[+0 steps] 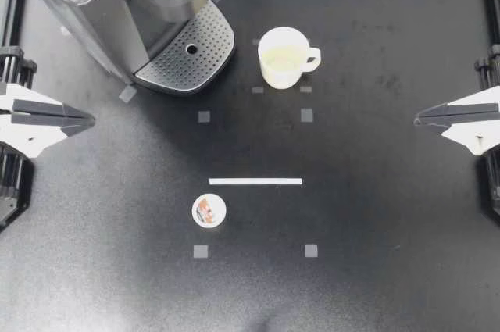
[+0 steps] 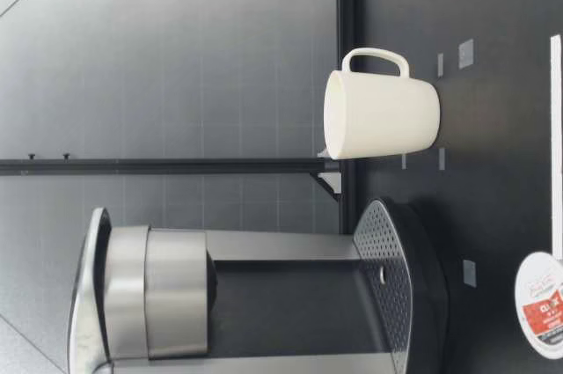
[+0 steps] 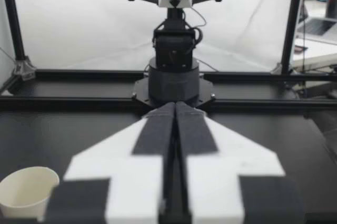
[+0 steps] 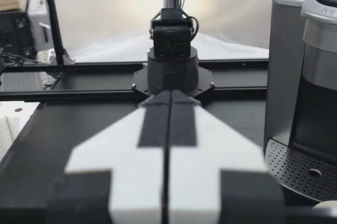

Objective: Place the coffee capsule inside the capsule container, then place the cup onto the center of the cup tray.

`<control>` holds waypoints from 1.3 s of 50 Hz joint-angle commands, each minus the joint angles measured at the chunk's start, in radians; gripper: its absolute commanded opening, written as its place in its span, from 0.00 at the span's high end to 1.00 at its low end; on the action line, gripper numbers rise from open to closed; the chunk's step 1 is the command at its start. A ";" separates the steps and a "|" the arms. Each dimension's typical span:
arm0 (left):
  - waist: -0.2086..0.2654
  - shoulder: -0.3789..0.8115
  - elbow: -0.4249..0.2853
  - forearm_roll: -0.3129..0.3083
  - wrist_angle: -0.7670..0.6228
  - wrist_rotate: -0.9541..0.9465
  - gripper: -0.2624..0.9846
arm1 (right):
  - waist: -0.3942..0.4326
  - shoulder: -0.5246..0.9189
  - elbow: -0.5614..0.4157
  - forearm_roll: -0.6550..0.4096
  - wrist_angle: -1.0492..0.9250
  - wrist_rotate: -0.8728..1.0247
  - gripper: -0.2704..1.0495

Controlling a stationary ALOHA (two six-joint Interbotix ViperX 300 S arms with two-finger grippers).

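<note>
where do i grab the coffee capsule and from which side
Probably grip the coffee capsule across its round side wall, just under the rim, coming down from above: its flat lid faces up and nothing crowds it. My left end effector, now shut, is nearer.

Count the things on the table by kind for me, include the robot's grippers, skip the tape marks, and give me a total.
Coffee machine: 1
Cup: 1
Coffee capsule: 1
Grippers: 2, the left gripper and the right gripper
Total: 5
</note>
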 commanded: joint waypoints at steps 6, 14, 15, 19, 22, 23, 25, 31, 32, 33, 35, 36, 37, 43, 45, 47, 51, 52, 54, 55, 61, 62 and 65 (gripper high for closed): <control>0.020 0.003 -0.011 0.003 -0.011 0.000 0.69 | -0.002 0.037 -0.012 0.003 -0.029 0.015 0.80; 0.020 0.003 -0.023 0.003 -0.012 0.002 0.70 | -0.002 0.138 -0.058 0.003 -0.034 0.035 0.82; 0.020 0.003 -0.025 0.003 -0.012 0.002 0.70 | -0.002 0.153 -0.064 0.003 -0.034 0.037 0.82; 0.020 0.003 -0.025 0.003 -0.018 0.002 0.70 | 0.000 0.233 -0.091 0.003 -0.034 0.040 0.82; 0.020 0.003 -0.025 0.003 -0.026 0.002 0.70 | 0.000 0.288 -0.107 0.003 -0.034 0.043 0.82; 0.020 0.005 -0.025 0.003 -0.028 0.002 0.70 | 0.000 0.308 -0.114 0.003 -0.032 0.044 0.82; 0.020 0.003 -0.025 0.003 -0.031 0.002 0.70 | 0.003 0.348 -0.123 0.003 -0.032 0.049 0.82; 0.020 0.003 -0.026 0.003 -0.034 0.003 0.70 | 0.021 0.476 -0.163 0.003 -0.026 0.064 0.82; 0.020 0.005 -0.025 0.003 -0.032 0.003 0.70 | 0.028 0.497 -0.170 0.003 -0.025 0.067 0.82; 0.020 0.005 -0.025 0.003 -0.032 0.003 0.70 | 0.032 0.518 -0.176 0.003 -0.021 0.067 0.82; 0.020 0.003 -0.025 0.003 -0.032 0.003 0.70 | 0.048 0.569 -0.201 0.003 -0.009 0.067 0.82; 0.020 0.003 -0.023 0.003 -0.032 0.003 0.70 | 0.055 0.589 -0.209 0.003 -0.002 0.067 0.82; 0.020 0.005 -0.023 0.003 -0.032 0.003 0.70 | 0.061 0.607 -0.216 0.003 0.006 0.067 0.82; 0.020 0.003 -0.021 0.005 -0.032 0.005 0.70 | 0.092 0.712 -0.275 0.003 0.083 0.066 0.82; 0.020 0.005 -0.021 0.003 -0.032 0.006 0.70 | 0.097 0.741 -0.296 0.002 0.115 0.066 0.82; 0.020 0.003 -0.018 0.003 -0.032 0.006 0.70 | 0.098 0.767 -0.316 0.003 0.152 0.066 0.82; 0.020 0.005 -0.017 0.003 -0.032 0.006 0.70 | 0.098 0.813 -0.356 0.002 0.218 0.066 0.82; 0.020 0.003 -0.017 0.003 -0.034 0.006 0.70 | 0.098 0.830 -0.371 0.003 0.241 0.064 0.82; 0.020 0.005 -0.015 0.003 -0.032 0.005 0.70 | 0.098 0.851 -0.391 0.003 0.270 0.064 0.82; 0.020 0.005 -0.015 0.003 -0.032 0.005 0.70 | 0.098 0.862 -0.400 0.002 0.282 0.064 0.81; 0.020 0.005 -0.012 0.003 -0.032 0.005 0.70 | 0.100 0.925 -0.454 0.003 0.347 0.061 0.78; 0.020 0.005 -0.012 0.003 -0.032 0.005 0.70 | 0.100 0.934 -0.462 0.002 0.356 0.061 0.77; 0.020 0.005 -0.011 0.005 -0.029 0.005 0.70 | 0.101 0.959 -0.488 0.002 0.377 0.060 0.73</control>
